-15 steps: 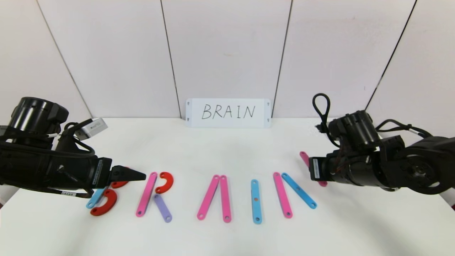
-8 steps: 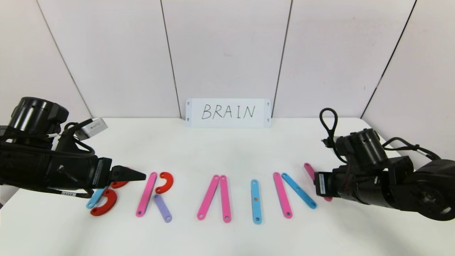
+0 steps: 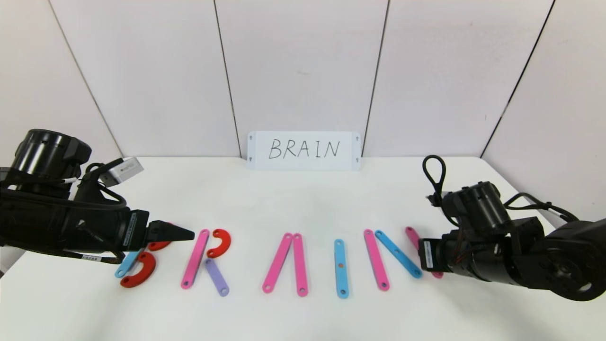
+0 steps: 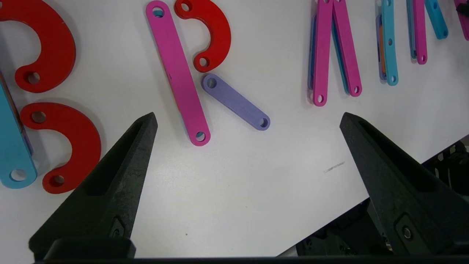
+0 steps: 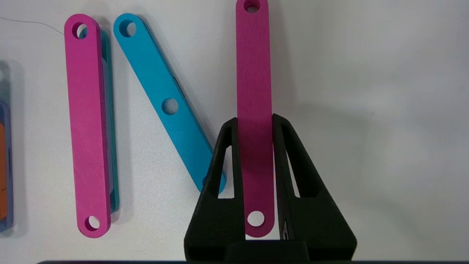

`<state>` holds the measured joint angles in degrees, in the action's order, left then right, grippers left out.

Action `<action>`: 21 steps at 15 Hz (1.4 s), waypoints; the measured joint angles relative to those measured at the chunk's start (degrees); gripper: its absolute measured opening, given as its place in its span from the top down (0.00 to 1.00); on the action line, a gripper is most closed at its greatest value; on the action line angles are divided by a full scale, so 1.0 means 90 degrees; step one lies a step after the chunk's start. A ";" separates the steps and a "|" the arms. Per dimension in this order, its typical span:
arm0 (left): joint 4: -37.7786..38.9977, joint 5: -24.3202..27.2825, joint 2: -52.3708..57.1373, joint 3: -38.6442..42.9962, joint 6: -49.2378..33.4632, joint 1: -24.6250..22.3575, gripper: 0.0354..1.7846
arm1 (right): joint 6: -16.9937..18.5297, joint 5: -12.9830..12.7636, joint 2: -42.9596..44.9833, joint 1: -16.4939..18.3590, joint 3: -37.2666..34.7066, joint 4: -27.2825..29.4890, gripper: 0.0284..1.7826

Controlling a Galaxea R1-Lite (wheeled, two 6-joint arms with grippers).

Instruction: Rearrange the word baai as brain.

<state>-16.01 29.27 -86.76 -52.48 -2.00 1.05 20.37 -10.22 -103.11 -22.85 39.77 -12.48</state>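
Flat plastic letters lie in a row on the white table (image 3: 303,199). At the left are a blue strip (image 4: 13,146) and two red curves (image 4: 69,143), then a pink strip (image 3: 194,259), a red curve (image 3: 220,242) and a lilac strip (image 3: 217,277). Further right come two pink strips (image 3: 284,263) joined at the top, a single blue strip (image 3: 341,268), another pink strip (image 3: 376,259) and a slanted blue strip (image 3: 397,254). My right gripper (image 5: 254,121) is shut on one more pink strip (image 5: 253,73), held low just right of the slanted blue one. My left gripper (image 4: 248,115) hangs open over the leftmost pieces.
A white card (image 3: 303,150) with handwritten BRAIN leans against the back wall. The table's right edge runs close behind my right arm (image 3: 511,246). My left arm (image 3: 66,222) covers part of the leftmost letter in the head view.
My right arm has come down and toward the front, bringing the pink strip beside the slanted blue strip. The left arm has not moved.
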 joint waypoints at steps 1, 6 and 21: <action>0.0000 0.0003 0.0005 0.0000 -0.0004 0.0000 0.02 | 0.0045 0.0000 -0.0028 -0.0005 0.0003 0.0000 0.86; 0.0000 0.0003 0.0020 0.0000 -0.0012 0.0000 0.02 | 0.0127 0.0000 -0.0145 -0.0019 0.0026 0.0000 0.86; -0.0007 0.0003 0.0039 0.0003 -0.0012 0.0000 0.02 | 0.0222 -0.0014 -0.0191 -0.0003 -0.0064 -0.0386 0.17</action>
<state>-16.07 29.29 -86.41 -52.46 -2.11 1.05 22.37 -10.34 -104.83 -22.87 39.19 -15.96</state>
